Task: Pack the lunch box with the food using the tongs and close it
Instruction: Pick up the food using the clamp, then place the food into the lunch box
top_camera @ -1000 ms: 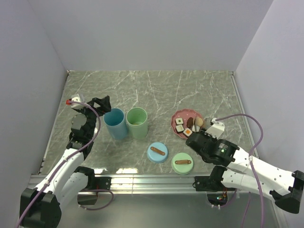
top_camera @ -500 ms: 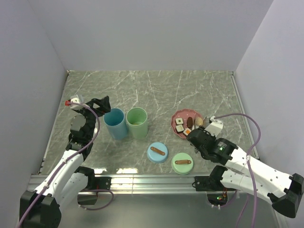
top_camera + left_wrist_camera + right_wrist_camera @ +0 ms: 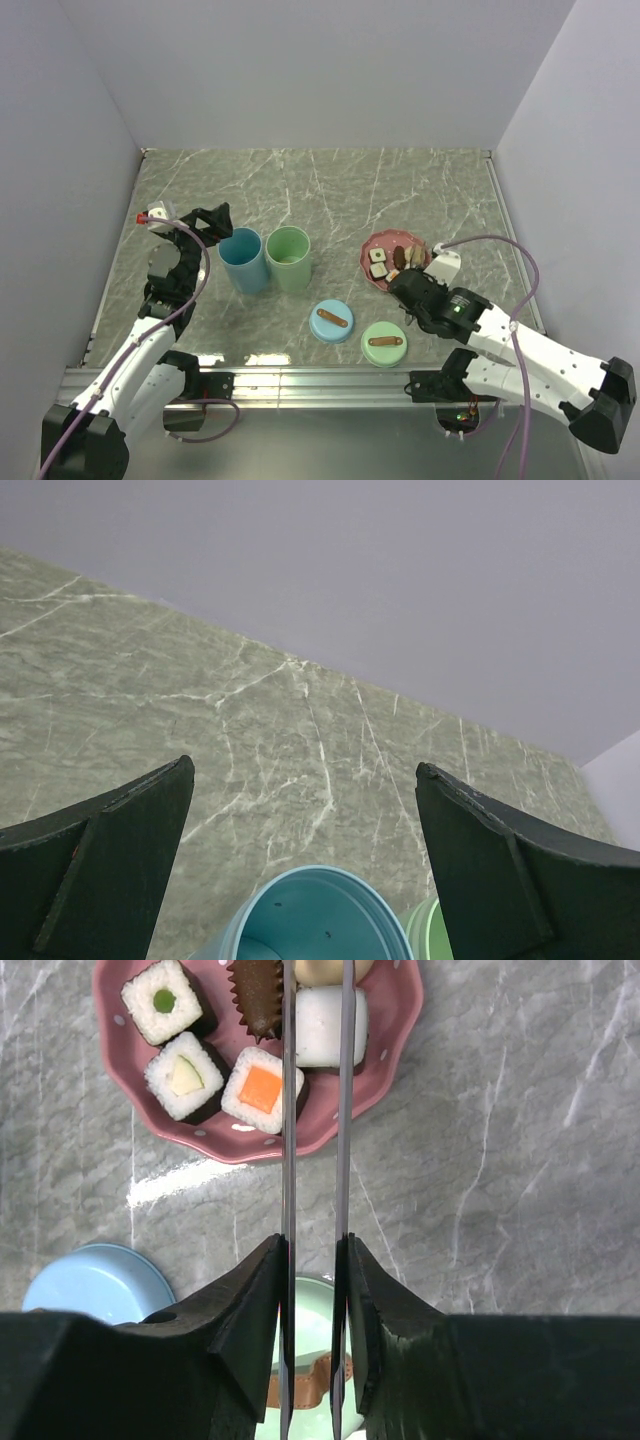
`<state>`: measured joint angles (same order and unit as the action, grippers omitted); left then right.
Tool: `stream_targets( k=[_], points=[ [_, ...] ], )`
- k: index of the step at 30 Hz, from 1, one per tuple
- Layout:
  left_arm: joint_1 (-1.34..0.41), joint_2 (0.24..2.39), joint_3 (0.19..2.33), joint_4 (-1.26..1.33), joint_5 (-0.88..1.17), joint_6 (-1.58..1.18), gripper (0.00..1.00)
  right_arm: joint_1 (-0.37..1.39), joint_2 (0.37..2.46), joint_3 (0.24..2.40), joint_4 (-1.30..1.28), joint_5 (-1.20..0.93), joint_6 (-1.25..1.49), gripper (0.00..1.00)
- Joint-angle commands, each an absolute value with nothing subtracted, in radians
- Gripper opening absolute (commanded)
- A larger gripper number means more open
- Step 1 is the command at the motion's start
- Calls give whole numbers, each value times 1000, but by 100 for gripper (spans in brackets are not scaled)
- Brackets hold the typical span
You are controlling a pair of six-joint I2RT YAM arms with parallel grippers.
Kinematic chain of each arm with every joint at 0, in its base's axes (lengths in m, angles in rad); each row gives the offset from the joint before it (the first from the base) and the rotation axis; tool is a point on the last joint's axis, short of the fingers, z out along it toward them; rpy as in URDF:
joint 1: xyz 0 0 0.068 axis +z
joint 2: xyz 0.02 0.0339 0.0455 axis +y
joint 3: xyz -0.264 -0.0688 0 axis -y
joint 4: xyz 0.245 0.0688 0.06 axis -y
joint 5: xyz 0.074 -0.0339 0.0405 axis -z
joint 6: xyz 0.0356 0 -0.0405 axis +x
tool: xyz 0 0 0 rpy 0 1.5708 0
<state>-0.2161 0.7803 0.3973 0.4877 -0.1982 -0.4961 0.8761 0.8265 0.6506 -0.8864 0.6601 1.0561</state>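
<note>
My right gripper (image 3: 314, 1245) is shut on the tongs (image 3: 288, 1110), one thin metal arm against each finger. The tong arms reach over the pink dotted plate (image 3: 385, 1000) and straddle a round tan piece (image 3: 322, 1026). Also on the plate lie an orange-topped square (image 3: 262, 1088), two green-centred squares (image 3: 185, 1075), and a dark brown piece (image 3: 258, 990). In the top view the right gripper (image 3: 405, 283) sits at the plate's (image 3: 372, 245) near edge. The lunch box is an open blue tub (image 3: 243, 258) and an open green tub (image 3: 288, 257). My left gripper (image 3: 303, 770) hangs open above the blue tub (image 3: 300, 920).
A blue lid (image 3: 331, 321) and a green lid (image 3: 384, 343), each with a brown strap handle, lie on the marble table in front of the tubs. The green lid (image 3: 310, 1360) is nearer the front than my right fingers. White walls enclose the table on three sides.
The right arm has dipped slightly toward the plate, and the tongs' arms have drawn closer together around the tan piece. The left arm has not moved.
</note>
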Motion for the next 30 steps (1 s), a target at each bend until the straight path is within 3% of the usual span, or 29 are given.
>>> stream_targets(
  k=[1,7,17,30],
  points=[
    [-210,761,397,502,-189,-514,99,870,854,673,-835,670,1034,15],
    [-210,767,399,505,-189,-512,99,868,903,768,-850,721,1002,8],
    [-210,765,402,497,-199,-514,99,871,945,934,-828,773,864,5],
    [-210,716,433,362,-276,-535,99,917,1084,1094,-470,569,537,4]
  ],
)
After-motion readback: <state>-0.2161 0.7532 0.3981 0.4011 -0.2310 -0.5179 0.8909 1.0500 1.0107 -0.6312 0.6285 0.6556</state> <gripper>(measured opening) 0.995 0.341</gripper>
